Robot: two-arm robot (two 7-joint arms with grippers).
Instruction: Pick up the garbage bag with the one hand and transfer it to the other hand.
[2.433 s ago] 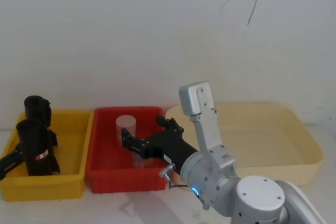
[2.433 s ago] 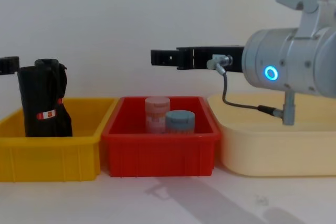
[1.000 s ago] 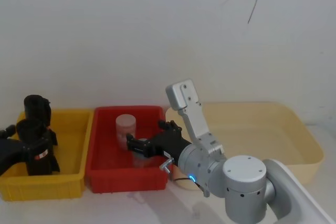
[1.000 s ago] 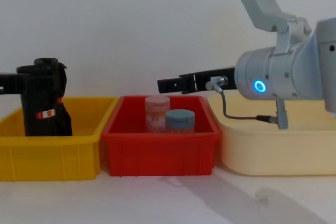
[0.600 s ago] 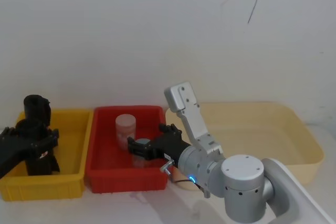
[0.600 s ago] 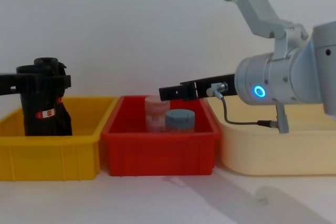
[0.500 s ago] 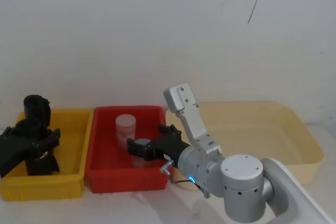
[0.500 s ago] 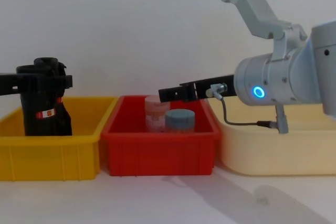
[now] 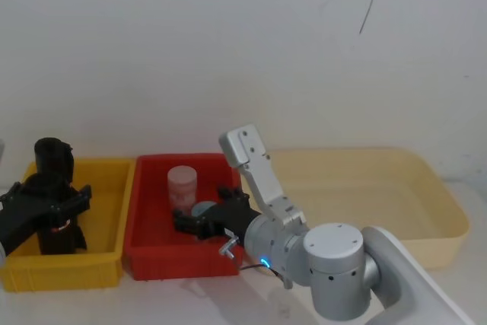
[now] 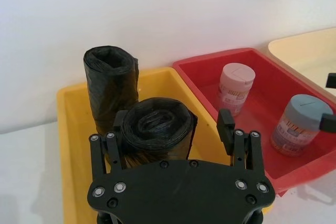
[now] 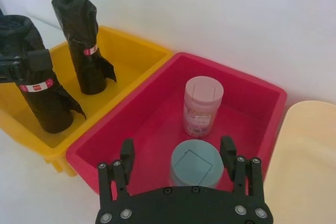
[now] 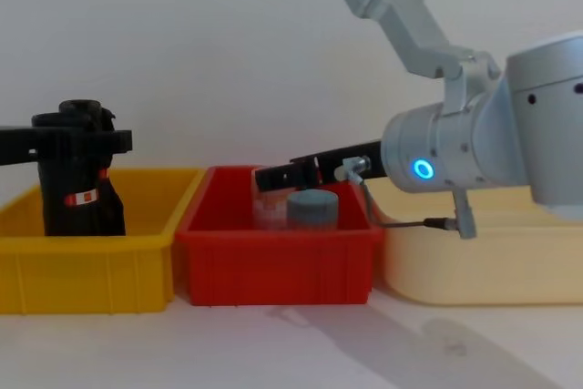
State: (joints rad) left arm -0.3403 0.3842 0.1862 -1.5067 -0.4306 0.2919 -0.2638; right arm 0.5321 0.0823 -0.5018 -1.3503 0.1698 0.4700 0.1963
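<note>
1. A white table (image 12: 182, 343) runs along a plain white wall (image 9: 190, 51). It carries a yellow bin (image 12: 82, 271), a red bin (image 12: 273, 266) and a cream tray (image 12: 474, 271) side by side.
2. The left gripper (image 10: 172, 121) reaches in level over the yellow bin. Its jaws are spread and straddle the upper part of the garbage bag (image 10: 157, 127). One finger is just beside the roll and the other stands apart from it.
3. The right gripper (image 11: 177, 150) slants across over the red bin with its jaws spread wide, holding nothing.
4. The blue-lidded jar (image 11: 194, 166) sits below the right gripper's fingers, with the pink jar (image 11: 202, 106) just behind it.
5. A second black roll (image 10: 110, 77) stands close behind the garbage bag in the same bin.
6. The garbage bag stands roughly upright on the yellow bin's floor, its long axis vertical and its rolled end up.
</note>
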